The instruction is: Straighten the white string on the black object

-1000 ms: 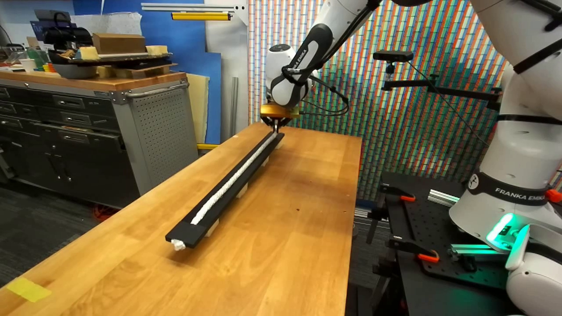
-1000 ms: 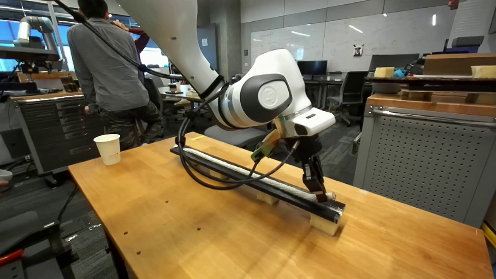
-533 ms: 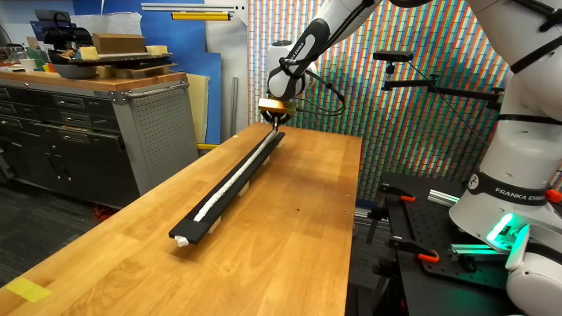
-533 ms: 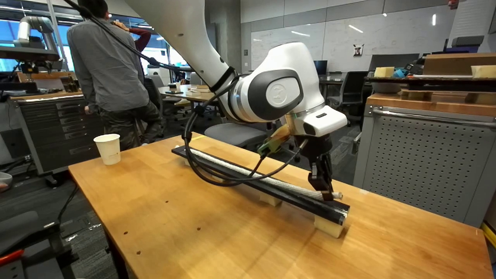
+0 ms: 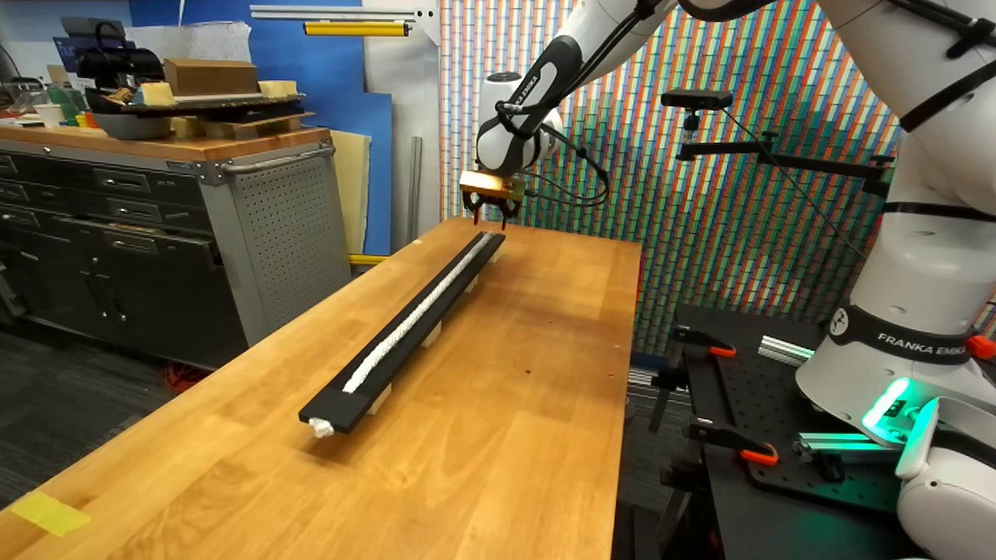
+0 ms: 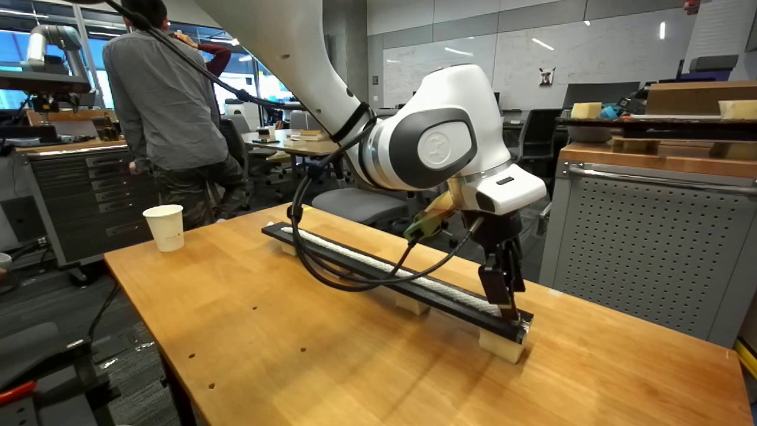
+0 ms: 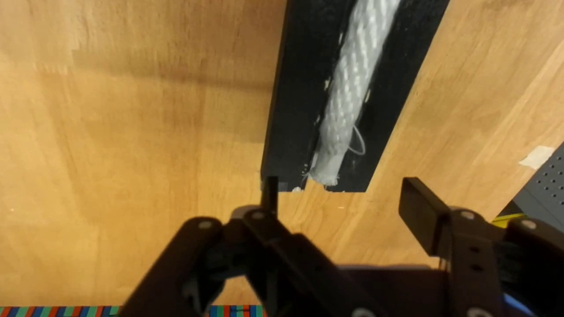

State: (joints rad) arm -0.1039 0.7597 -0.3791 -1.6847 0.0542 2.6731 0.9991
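My end effector (image 5: 490, 224) is spread, its two fingers (image 7: 421, 215) well apart at one end of the black bar (image 5: 334, 408), toward the short edge of the surface (image 5: 529, 443) by the striped wall (image 5: 700, 233); whether either finger touches the bar I cannot tell. The white string (image 7: 350, 90) lies nearly straight along the bar's middle, its cut tip just short of that end, and a thin loop of thread (image 7: 363, 144) sticks out beside the tip. The bar, raised on pale blocks (image 6: 501, 345), runs closer to the long edge facing the drawer cabinet (image 5: 292, 233) than to the other long edge. Yellow tape (image 5: 51, 512) lies near one corner of the opposite short edge, a paper cup (image 6: 165, 228) stands toward the other.
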